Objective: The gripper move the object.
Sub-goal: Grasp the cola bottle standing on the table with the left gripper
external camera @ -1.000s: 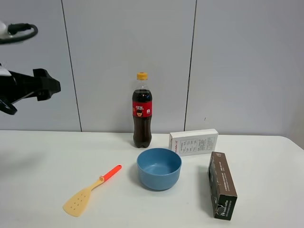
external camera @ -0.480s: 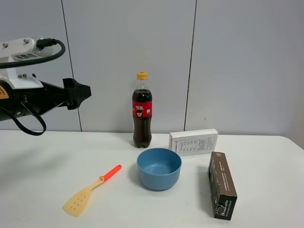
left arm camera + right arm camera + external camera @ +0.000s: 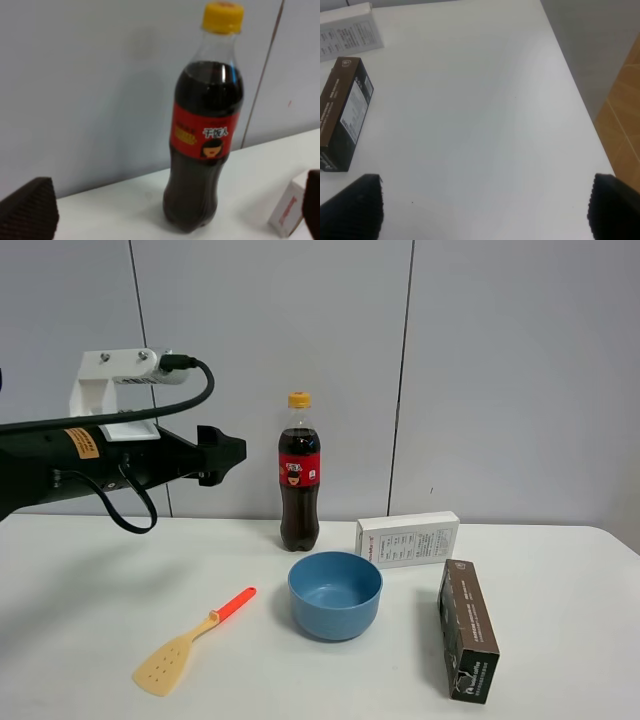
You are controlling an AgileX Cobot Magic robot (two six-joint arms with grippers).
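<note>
Task object: tall clear plastic cola bottle [image 3: 299, 475] with a yellow cap and red label, upright on the white tabletop [image 3: 90, 570] close to the wall, just behind the round blue bowl [image 3: 335, 595].
Left side: black left gripper [image 3: 232, 450] with a white bracket, in the air left of the bottle at label height, apart from it; fingers [image 3: 30, 210] spread wide, nothing held.
Right side: black right gripper [image 3: 482, 210] over the tabletop near the dark brown carton [image 3: 342, 115]; fingers released, empty.
Nearby: white box [image 3: 407, 539] right of the bottle; yellow spatula with a red handle [image 3: 190, 643] left of the bowl.
</note>
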